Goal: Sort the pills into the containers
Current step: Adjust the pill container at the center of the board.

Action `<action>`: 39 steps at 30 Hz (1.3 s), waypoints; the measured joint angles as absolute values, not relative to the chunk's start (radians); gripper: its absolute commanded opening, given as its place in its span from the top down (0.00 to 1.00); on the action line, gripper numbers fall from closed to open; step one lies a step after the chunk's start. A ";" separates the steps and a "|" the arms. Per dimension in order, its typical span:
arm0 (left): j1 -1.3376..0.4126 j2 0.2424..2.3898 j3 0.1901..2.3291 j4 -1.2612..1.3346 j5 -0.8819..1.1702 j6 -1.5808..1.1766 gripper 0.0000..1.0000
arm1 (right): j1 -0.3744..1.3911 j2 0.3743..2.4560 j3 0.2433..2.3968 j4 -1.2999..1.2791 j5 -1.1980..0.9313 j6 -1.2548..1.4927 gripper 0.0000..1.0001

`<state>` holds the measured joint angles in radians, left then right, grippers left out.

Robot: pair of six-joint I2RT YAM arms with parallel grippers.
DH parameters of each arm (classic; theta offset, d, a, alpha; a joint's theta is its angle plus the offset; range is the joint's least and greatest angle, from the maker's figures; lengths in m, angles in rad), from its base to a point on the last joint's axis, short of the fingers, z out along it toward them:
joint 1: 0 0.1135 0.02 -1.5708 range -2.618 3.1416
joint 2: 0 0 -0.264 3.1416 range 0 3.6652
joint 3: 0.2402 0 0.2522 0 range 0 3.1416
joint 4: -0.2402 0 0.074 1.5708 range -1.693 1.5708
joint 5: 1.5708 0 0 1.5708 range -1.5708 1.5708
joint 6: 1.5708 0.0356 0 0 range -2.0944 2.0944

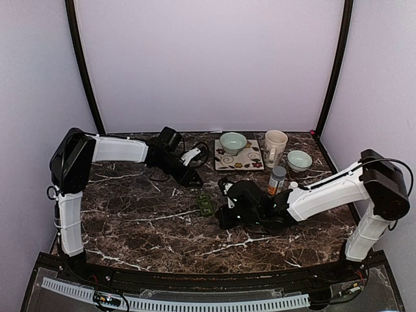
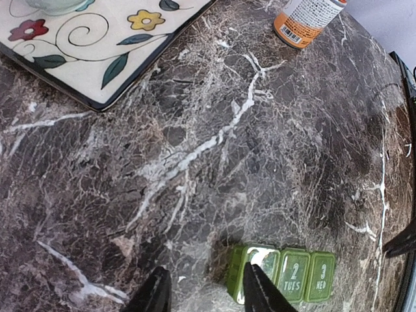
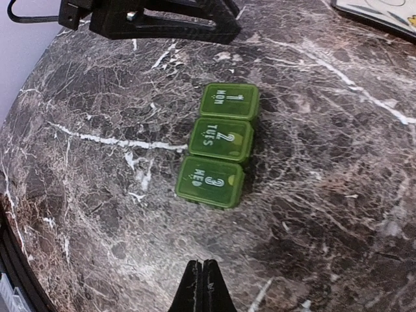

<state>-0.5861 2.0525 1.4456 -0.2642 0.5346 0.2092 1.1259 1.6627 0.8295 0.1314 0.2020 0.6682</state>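
Crowding the pill organiser (image 3: 221,144) from two sides is where I see trouble. My right gripper (image 3: 201,276) is pinched fully together and holds nothing. The green strip lies just ahead of its tips, WED end nearest, MON end farthest, all three lids down. My left gripper (image 2: 205,279) stands narrow with a clear gap and nothing in it. The strip sits off to that hand's inner side, and one finger (image 2: 257,286) overlaps the MON corner; whether it touches, I cannot tell.

If that finger presses in, I judge the light strip would skid or twist on the smooth marble table (image 2: 195,143) rather than open. A pinched right hand pushing forward would shove it the same way, towards my other hand just beyond it, so the two could knock together. No lid is up, so no pill could go in as things lie. The pill bottle (image 2: 302,19) stands well ahead of my left hand, with no loose pills in view.
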 measured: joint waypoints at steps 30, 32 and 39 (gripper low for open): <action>-0.652 2.118 1.473 -0.310 0.478 0.250 0.89 | 1.134 1.876 0.922 0.255 0.111 0.729 1.00; -0.652 2.121 1.473 -0.311 0.474 0.251 0.89 | 1.131 1.877 0.922 0.255 0.109 0.731 1.00; -0.652 2.136 1.473 -0.318 0.461 0.252 0.92 | 1.123 1.883 0.922 0.255 0.105 0.735 1.00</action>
